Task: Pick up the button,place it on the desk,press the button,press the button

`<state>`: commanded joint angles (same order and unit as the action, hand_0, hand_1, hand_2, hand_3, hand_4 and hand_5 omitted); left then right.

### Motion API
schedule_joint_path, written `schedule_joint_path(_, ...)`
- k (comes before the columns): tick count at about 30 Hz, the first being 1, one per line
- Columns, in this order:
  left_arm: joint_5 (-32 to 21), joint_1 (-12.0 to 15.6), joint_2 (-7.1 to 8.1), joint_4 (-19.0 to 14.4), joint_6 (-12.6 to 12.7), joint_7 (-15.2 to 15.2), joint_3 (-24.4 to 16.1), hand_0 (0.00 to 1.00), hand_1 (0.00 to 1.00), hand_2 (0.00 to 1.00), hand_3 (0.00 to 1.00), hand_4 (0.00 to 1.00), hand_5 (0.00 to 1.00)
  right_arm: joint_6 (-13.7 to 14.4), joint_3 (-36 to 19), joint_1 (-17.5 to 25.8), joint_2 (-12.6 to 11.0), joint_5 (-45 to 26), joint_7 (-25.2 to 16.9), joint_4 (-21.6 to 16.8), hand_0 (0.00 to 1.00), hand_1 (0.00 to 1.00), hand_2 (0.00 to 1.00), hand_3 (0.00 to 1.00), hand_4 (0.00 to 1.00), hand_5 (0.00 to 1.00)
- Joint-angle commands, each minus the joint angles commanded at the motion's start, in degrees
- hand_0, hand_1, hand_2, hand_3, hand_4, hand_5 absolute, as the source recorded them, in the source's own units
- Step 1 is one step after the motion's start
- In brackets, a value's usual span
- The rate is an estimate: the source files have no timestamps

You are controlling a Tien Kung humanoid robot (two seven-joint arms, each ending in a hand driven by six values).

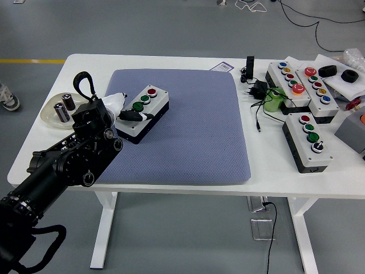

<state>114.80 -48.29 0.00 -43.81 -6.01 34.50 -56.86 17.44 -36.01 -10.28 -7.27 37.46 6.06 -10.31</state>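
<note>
The grey padded mat (188, 131) lies bare to the right of the white-topped three-button control box (142, 113), open for a hand to pass. Left of the box, the robot's black left arm (68, 162) blocks approach. Well right of the box, several button boxes (308, 141) and black cables (258, 103) crowd the table's far end.

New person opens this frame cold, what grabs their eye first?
The black left arm sweeping in from the lower left, its robot hand resting on the near end of a grey button box on the blue mat. Next, the cluster of similar button boxes and cables crowding the table's right end.
</note>
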Motion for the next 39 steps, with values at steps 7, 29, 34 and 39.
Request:
schedule_joint_path(7,-1.46,-1.41,0.00,1.31,1.72,-0.08,2.53,0.932,0.998,0.998,0.998,0.998,0.601,-0.05,0.24,0.17,-0.07,0.39,0.18,0.00,0.650,0.566,0.599,0.638,0.250,0.252)
schedule_joint_path(29,-9.40,-6.31,0.00,7.99,6.92,-0.23,15.80,0.700,0.847,0.886,0.998,0.926,0.199,-0.25,0.62,-0.03,-0.22,1.04,0.14,0.00,0.650,0.566,0.600,0.638,0.251,0.254)
schedule_joint_path(34,-10.27,-6.86,0.00,8.25,7.62,-0.58,17.67,0.622,0.787,0.836,0.974,0.831,0.101,-0.29,0.35,-0.16,-0.22,1.59,0.20,0.00,0.650,0.566,0.599,0.638,0.252,0.253)
schedule_joint_path(39,-9.55,-6.90,0.00,8.11,8.36,-1.47,18.42,0.545,0.627,0.643,0.818,0.719,0.002,-0.26,0.31,-0.27,-0.21,2.06,0.17,0.00,0.650,0.566,0.598,0.637,0.252,0.253)
